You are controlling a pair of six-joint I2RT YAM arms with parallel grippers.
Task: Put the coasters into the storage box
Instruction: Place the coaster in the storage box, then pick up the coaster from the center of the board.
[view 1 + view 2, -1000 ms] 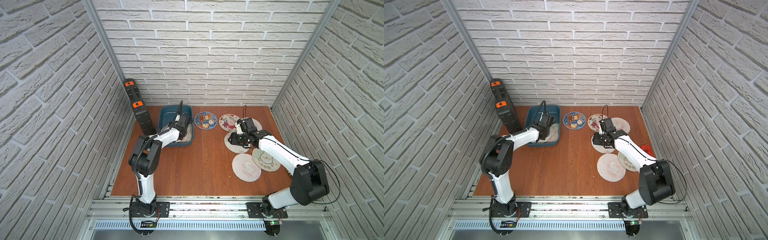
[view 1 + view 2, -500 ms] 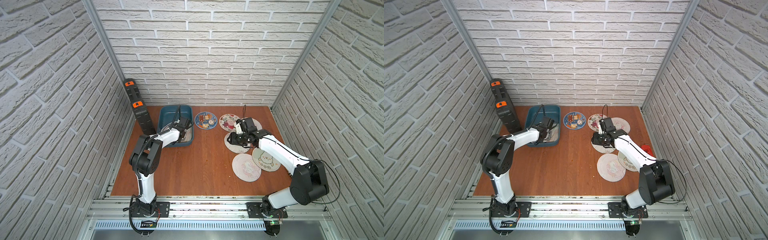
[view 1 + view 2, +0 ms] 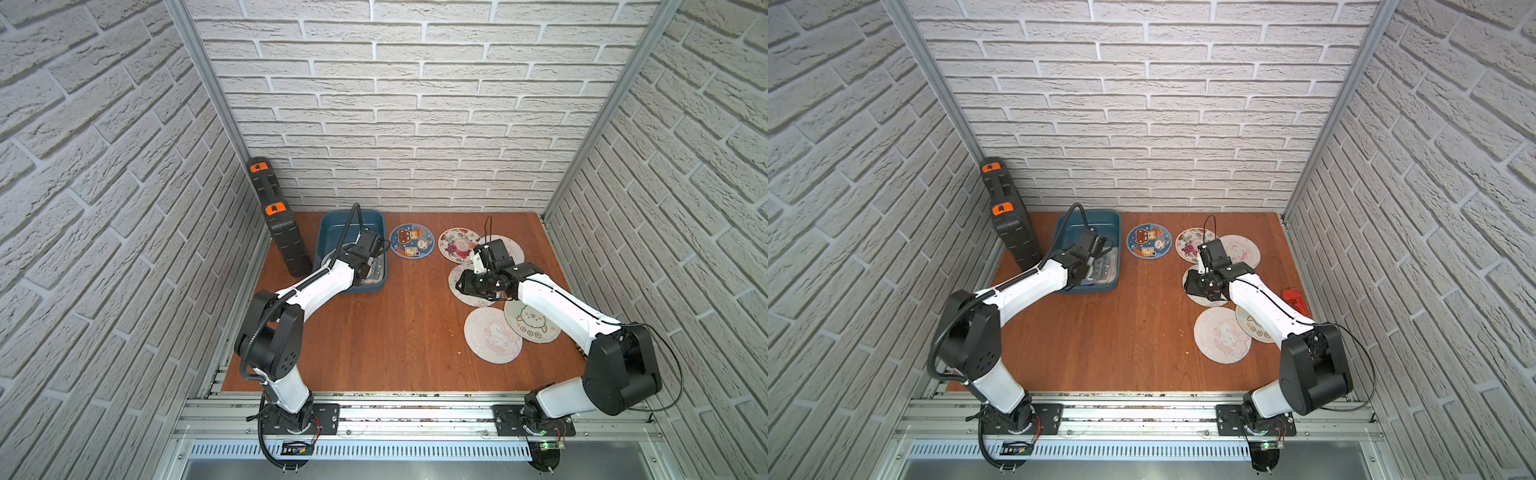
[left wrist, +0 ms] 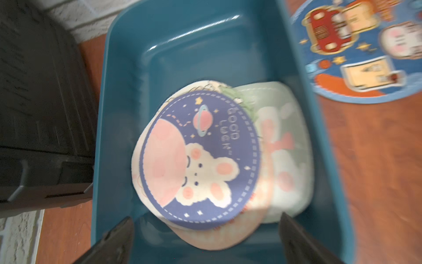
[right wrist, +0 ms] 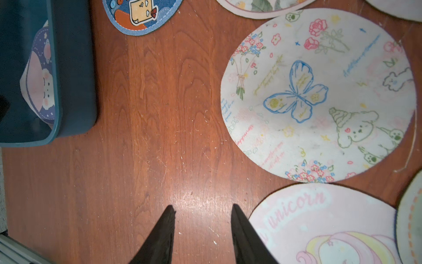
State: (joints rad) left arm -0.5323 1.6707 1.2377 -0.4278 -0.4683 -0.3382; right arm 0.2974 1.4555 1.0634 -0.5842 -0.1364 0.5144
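The teal storage box point(image 3: 332, 222) point(image 4: 114, 114) stands at the back left and holds several coasters, topped by a dark blue bunny coaster point(image 4: 201, 155). My left gripper point(image 3: 371, 266) point(image 4: 205, 217) hangs open just above them, touching none. On the table lie a blue car coaster point(image 3: 412, 241) point(image 5: 141, 13), a floral one point(image 3: 457, 243), a butterfly one point(image 5: 317, 96), a pink unicorn one point(image 3: 492, 336) point(image 5: 319, 224) and a sheep one point(image 3: 532, 324). My right gripper point(image 3: 463, 283) point(image 5: 202, 206) is open over bare wood, between the butterfly and unicorn coasters' edges, holding nothing.
A tall black case with orange latches point(image 3: 278, 220) stands against the left wall beside the box. A small red tool point(image 3: 1293, 301) lies by the right wall. Brick walls close in three sides, and a metal rail point(image 3: 415, 415) runs along the front.
My left gripper has gone from shut to wide open over the storage box, and the dark blue coaster lies free inside. The right arm has barely moved.
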